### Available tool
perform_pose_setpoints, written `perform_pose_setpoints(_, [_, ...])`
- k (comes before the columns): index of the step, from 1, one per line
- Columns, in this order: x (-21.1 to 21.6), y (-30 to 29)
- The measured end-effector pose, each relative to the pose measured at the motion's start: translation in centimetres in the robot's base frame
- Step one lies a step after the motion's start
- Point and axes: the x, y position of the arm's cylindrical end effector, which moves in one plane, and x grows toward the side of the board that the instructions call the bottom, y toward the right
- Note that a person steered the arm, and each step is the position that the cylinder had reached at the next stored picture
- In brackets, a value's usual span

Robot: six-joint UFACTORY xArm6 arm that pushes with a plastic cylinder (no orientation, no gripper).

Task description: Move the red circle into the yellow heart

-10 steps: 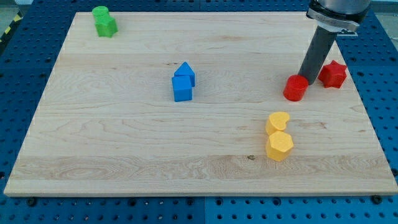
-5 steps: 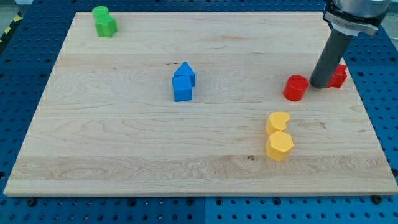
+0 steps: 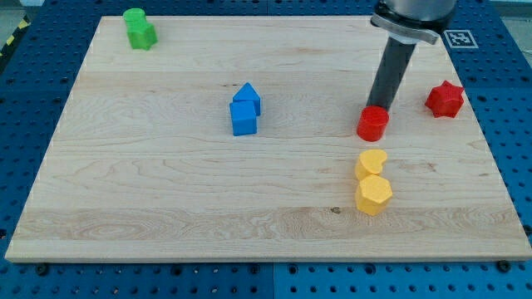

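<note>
The red circle [image 3: 372, 124] is a short red cylinder on the wooden board, right of centre. My tip [image 3: 379, 107] stands right behind it, touching its top-right edge. The yellow heart [image 3: 371, 163] lies just below the red circle, with a small gap between them. A yellow hexagon [image 3: 373, 195] sits against the heart's lower side.
A red star [image 3: 445, 99] lies near the board's right edge. A blue house-shaped block [image 3: 247, 96] and a blue cube [image 3: 243, 119] sit together at the centre. Two green blocks [image 3: 139, 29] sit at the top left. The board's right edge [image 3: 490, 141] is close by.
My tip swung from beside the red star to the left, onto the red circle's upper side. The red circle has slid left and slightly down, closer to the yellow heart.
</note>
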Motion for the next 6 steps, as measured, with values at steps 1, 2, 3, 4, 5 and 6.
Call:
perform_pose_setpoints(1, [0.0, -1.6])
perform_pose_setpoints(2, [1.3, -1.8])
perform_pose_setpoints(3, [1.3, -1.5])
perform_pose_setpoints(4, [1.3, -0.9])
perform_pose_setpoints(5, [0.8, 0.9])
perform_pose_setpoints(6, [0.5, 1.2])
